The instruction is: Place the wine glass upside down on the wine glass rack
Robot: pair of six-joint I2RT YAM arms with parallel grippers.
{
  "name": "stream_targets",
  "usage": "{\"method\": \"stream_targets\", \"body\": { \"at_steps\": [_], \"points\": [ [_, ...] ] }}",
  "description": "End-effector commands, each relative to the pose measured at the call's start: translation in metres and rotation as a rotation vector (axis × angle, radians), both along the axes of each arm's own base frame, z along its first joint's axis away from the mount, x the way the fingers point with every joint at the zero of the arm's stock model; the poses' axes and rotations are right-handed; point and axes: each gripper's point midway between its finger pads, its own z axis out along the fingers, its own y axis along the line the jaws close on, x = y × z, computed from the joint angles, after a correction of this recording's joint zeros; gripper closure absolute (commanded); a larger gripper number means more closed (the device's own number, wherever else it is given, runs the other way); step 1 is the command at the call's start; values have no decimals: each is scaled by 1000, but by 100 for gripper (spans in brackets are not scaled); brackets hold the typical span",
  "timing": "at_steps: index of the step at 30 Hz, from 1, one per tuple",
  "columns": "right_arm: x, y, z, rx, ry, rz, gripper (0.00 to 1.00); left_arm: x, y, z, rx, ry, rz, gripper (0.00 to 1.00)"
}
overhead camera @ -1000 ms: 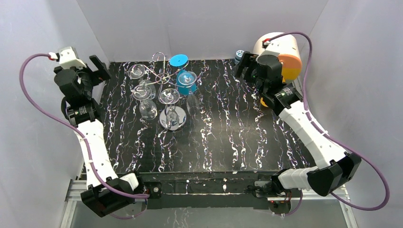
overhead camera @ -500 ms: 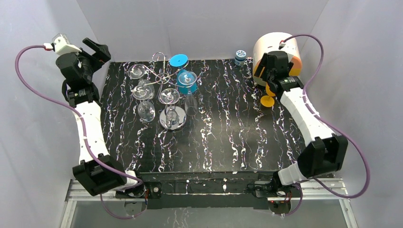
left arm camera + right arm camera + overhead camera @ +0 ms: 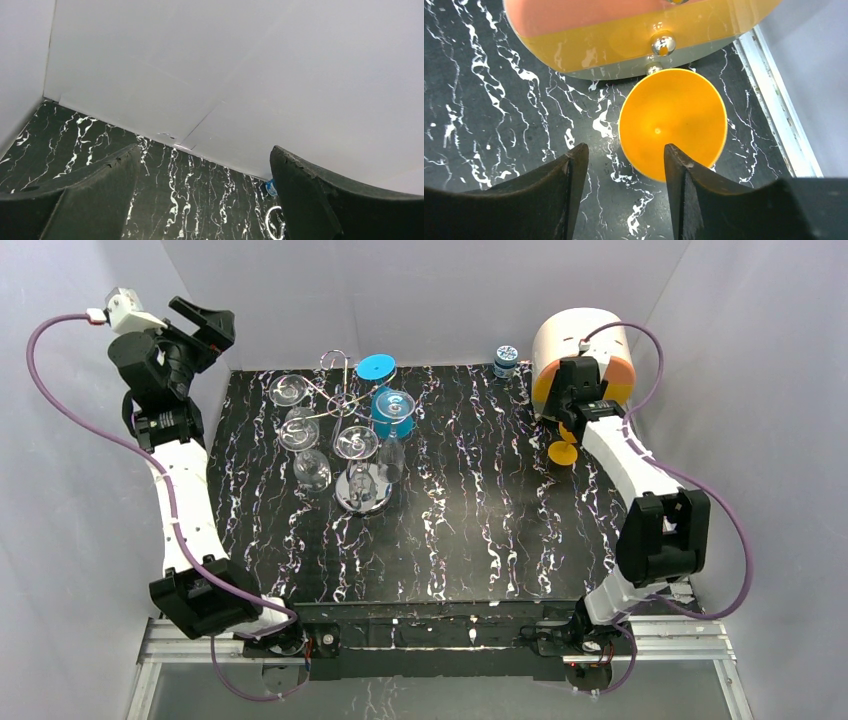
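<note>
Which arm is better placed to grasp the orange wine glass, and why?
Right. The right fingers hover beside the orange wine glass, aimed at it; the left fingers are raised at the far-left corner, facing the wall.

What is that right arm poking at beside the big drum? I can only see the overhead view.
Observer: Its wrist camera shows an orange wine glass, round face toward the lens, beside the drum.
Operator: Has it grabbed it?
Observer: No. The right fingers stand apart with nothing clamped between; the glass lies just beyond them.
Operator: And the left arm?
Observer: Its left fingers are wide apart, empty, facing the white wall.
</note>
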Motion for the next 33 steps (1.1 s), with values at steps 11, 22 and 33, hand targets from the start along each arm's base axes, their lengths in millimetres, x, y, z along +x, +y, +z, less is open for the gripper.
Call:
{"method": "stream_targets", "body": {
  "at_steps": [11,22,33],
  "points": [
    [13,-1,-26,23,54,23,73,-2,-38,36,0,47,-91,2],
    [-2,23,11,-9,-26,77,99,-12,-97,59,-61,-1,-276,2],
    [-22,89,101,209,-196,282,99,-42,-211,88,-127,-91,-549,2]
  ]
}}
